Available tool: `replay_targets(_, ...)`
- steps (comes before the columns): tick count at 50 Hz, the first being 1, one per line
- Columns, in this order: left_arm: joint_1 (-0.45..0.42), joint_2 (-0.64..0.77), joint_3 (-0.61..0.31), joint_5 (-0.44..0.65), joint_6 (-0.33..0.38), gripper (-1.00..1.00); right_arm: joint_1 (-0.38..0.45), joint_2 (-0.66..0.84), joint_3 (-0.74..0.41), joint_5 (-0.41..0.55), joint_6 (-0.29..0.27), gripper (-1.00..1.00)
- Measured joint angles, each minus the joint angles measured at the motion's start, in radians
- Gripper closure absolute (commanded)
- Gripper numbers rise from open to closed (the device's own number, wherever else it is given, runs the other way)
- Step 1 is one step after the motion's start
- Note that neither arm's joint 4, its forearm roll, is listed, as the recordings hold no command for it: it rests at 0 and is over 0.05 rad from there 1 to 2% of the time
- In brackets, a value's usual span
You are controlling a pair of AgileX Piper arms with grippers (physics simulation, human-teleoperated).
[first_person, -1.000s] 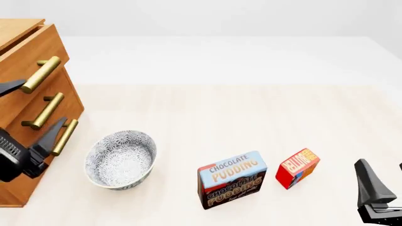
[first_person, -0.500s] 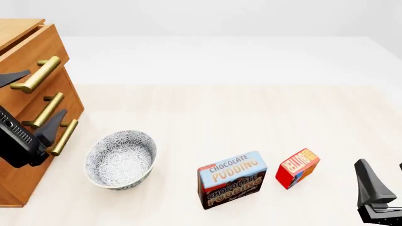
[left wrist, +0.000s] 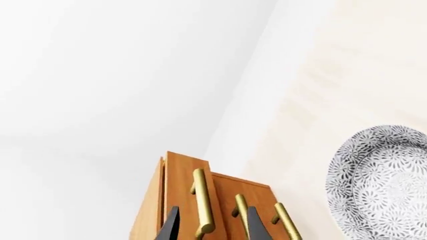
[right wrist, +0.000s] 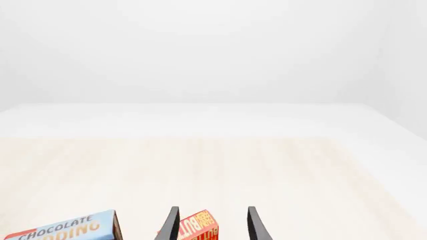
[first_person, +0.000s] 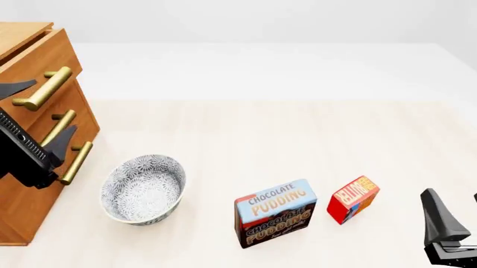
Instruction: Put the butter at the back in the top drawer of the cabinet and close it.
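Near the front right of the table: butter (first_person: pixel 353 199), a small red box standing on edge, tilted, just right of the pudding box (first_person: pixel 275 212) and apart from it. Untouched.

Right gripper (right wrist: pixel 210 225): jaws parted moderately, empty, fingers framing the butter in the wrist view but short of it. Parked low at the table's front right edge; judged to be waiting until a drawer is open.

Far left: cabinet (first_person: pixel 30 61), three brass handles. Top drawer (left wrist: pixel 183 200) appears shut or barely out; its front sits slightly proud in the wrist view, hard to be sure.

Left gripper (left wrist: pixel 208 227): jaws spread, one finger either side of the top handle (first_person: pixel 41 89), not yet closed on it. Judged to be lined up for a pull.

Bowl (first_person: pixel 143 188): patterned, empty, between cabinet and pudding box, near the lowest handle. Could crowd the arm's path.

Task stage, by judgement: opening not begun; butter transfer and closing remain.
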Motion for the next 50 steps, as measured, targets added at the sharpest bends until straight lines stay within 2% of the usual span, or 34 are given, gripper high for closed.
replay_targets(50, 0.129, 0.1, 0.019, -0.076, 0.017, -1.0, 0.0, 0.0, 0.0, 0.0, 0.0, -1.0)
